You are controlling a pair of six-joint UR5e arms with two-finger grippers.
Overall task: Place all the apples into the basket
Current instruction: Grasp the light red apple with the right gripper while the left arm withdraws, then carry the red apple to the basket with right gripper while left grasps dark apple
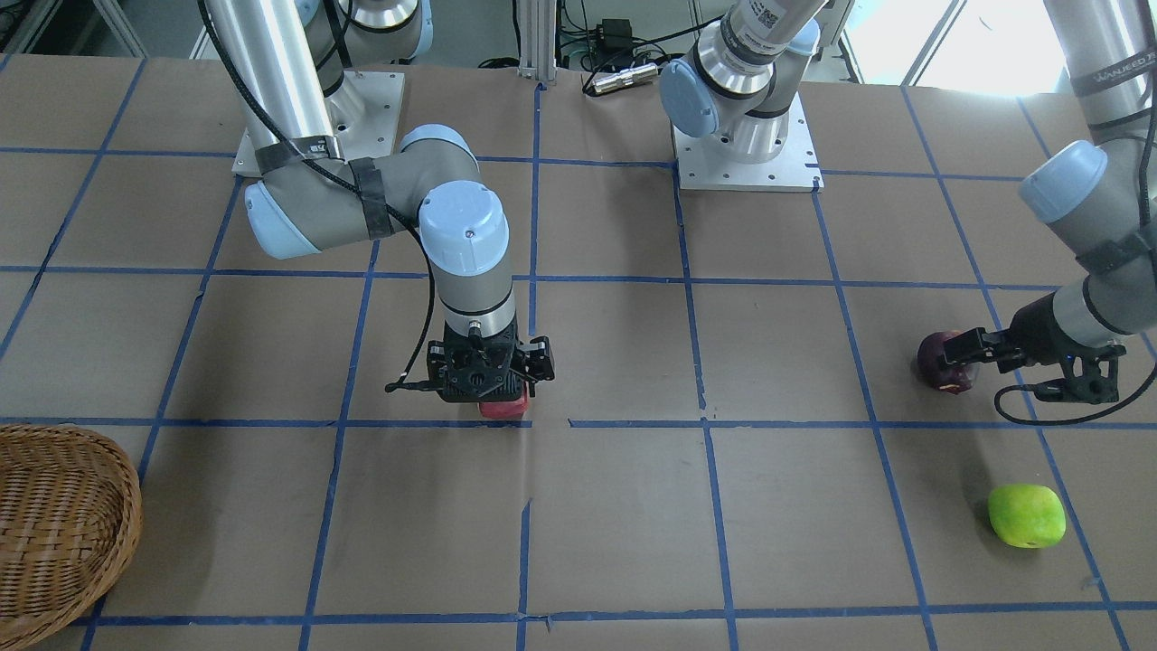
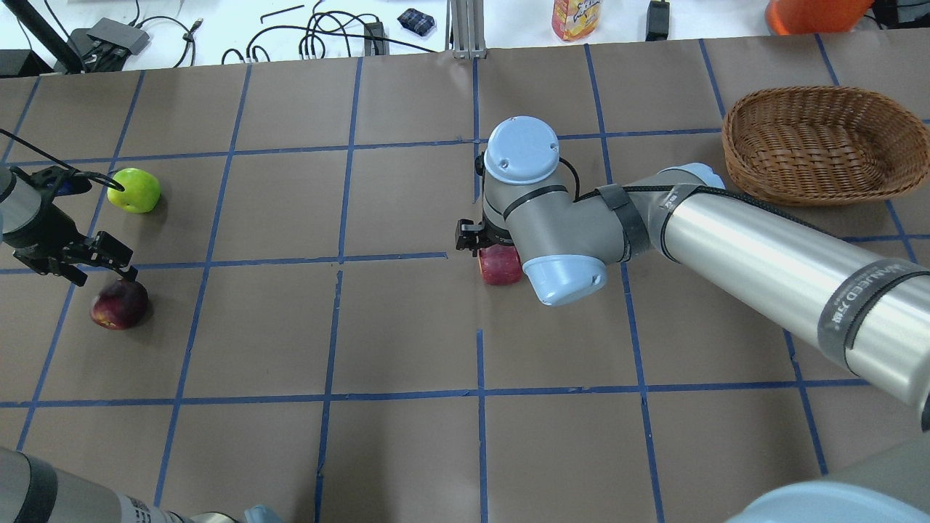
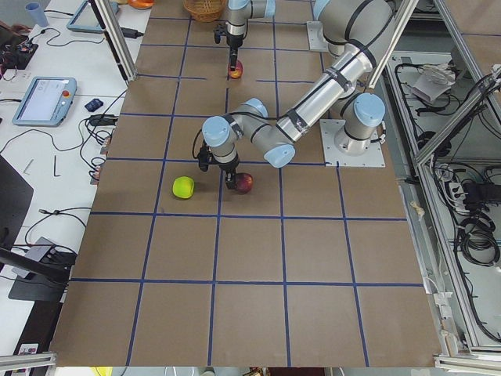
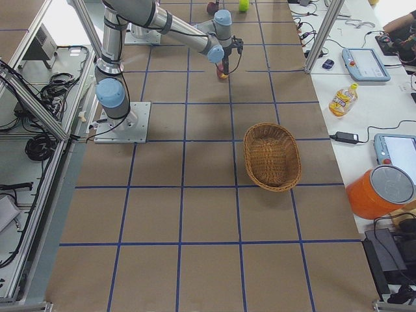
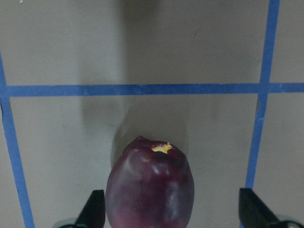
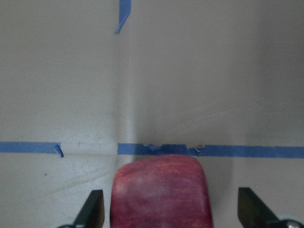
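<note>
The maroon apple [image 2: 118, 305] lies at the table's left, with the green apple [image 2: 134, 189] beyond it. My left gripper [image 2: 98, 270] is open and just above the maroon apple; in the left wrist view the apple [image 5: 149, 190] sits between the fingers, close to the left one. The red apple [image 2: 500, 265] lies mid-table. My right gripper [image 6: 173, 218] is open and straddles the red apple [image 6: 161, 194], pointing straight down. The wicker basket [image 2: 799, 190] stands empty at the far right.
The right arm's long silver link [image 2: 785, 269] crosses the table's right half, just in front of the basket. A juice bottle [image 2: 574, 18] and cables lie beyond the far edge. Both arm bases [image 1: 746, 167] stand at the robot's side.
</note>
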